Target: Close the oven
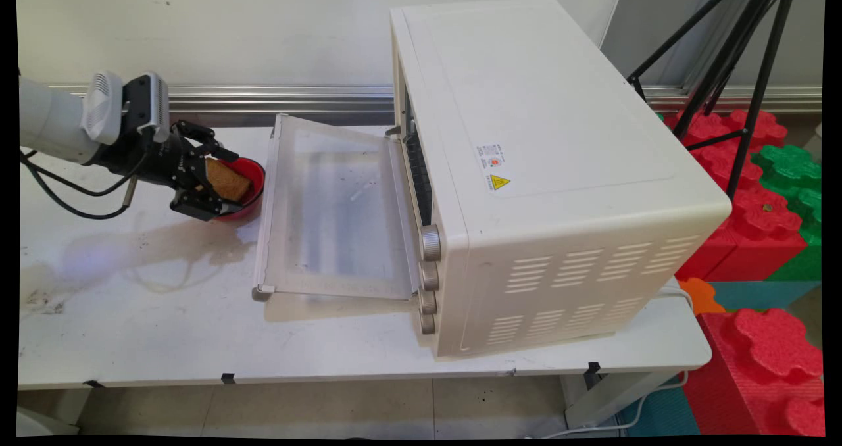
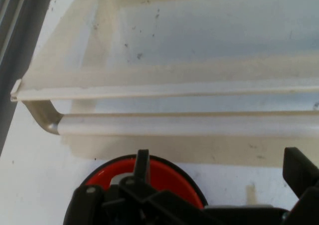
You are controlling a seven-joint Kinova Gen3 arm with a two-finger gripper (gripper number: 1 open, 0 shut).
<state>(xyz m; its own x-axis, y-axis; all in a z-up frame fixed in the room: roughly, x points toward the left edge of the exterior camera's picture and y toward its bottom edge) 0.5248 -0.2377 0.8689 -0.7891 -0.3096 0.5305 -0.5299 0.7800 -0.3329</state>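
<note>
White table (image 1: 164, 314), stained at lower left, carries an oven (image 1: 546, 170) at centre-right with its door (image 1: 335, 209) dropped open; red and green foam blocks (image 1: 756, 189) sit at right. At left-centre the gripper (image 1: 220, 179) has its jaws open around a brown piece of bread in a red bowl (image 2: 164, 177) just beside the door's edge. Bread looks light, soft and squashy, best pinched across its flat sides.
</note>
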